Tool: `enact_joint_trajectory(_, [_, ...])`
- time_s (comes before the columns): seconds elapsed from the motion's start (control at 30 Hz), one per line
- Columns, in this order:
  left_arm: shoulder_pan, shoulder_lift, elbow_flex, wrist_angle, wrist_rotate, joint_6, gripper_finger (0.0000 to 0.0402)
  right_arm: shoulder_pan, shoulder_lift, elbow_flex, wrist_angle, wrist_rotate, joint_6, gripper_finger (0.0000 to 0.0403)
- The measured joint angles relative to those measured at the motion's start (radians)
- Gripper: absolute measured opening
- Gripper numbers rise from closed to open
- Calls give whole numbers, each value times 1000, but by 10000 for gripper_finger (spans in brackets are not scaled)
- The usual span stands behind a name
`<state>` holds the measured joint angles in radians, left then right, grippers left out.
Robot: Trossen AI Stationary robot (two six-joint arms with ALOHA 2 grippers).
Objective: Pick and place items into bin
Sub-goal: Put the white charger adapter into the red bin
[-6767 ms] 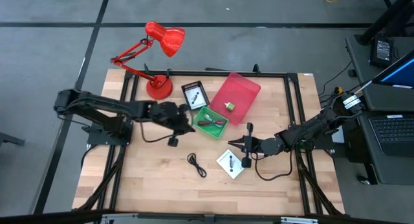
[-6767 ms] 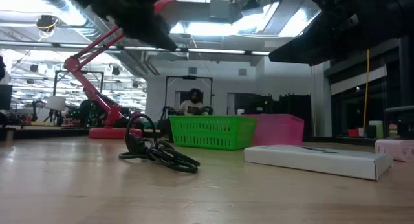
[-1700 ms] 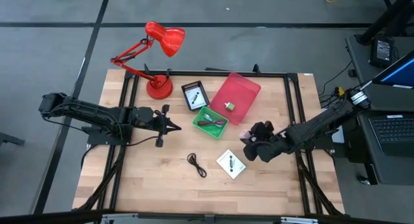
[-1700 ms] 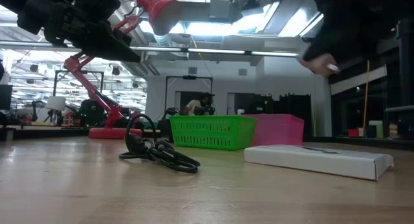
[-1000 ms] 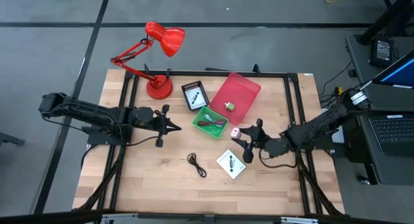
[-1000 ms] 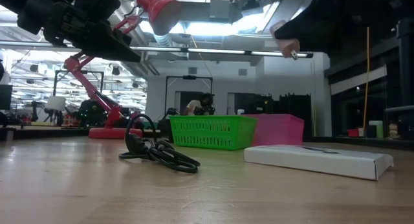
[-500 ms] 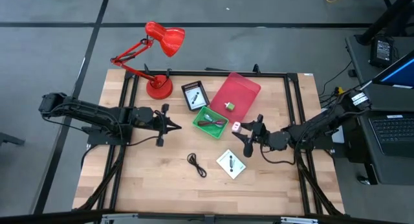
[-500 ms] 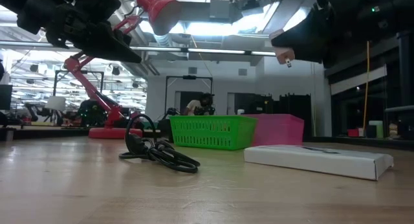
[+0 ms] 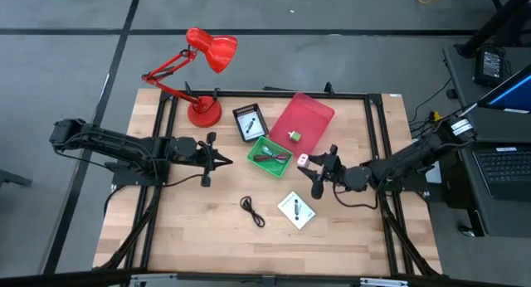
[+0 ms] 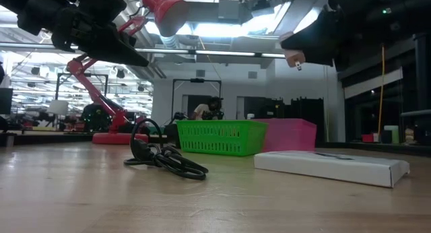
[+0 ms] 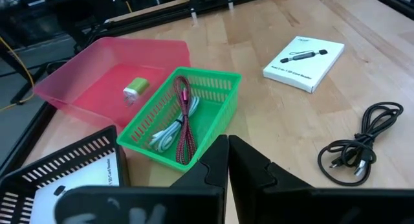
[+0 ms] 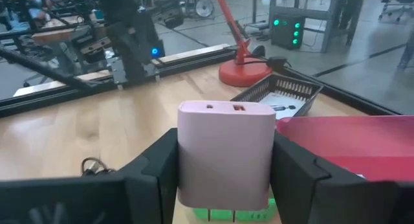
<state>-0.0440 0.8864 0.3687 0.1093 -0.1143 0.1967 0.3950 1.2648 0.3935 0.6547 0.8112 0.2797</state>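
One pink cube (image 9: 304,161), carried nearer green basket (image 9: 270,157).

- The table (image 9: 166,229) is topped with pale, matt wood planks.
- The pink cube (image 12: 226,154) is seen as smooth, matt plastic.
- The green basket (image 11: 213,94) is moulded from latticed plastic.
- The pink tray (image 11: 77,88) is made of translucent plastic.
- The maroon cable (image 11: 184,123) is sheathed in braided cloth.
- The white card (image 11: 304,57) looks like matt cardboard.
- The black cable (image 11: 354,149) is coated in smooth rubbery plastic.
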Motion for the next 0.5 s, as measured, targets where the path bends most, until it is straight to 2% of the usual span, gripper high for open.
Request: enact_joint_trajectory(0.5, [0,0,0,0,2,-29,4,-198,0,0,25,2,34,169])
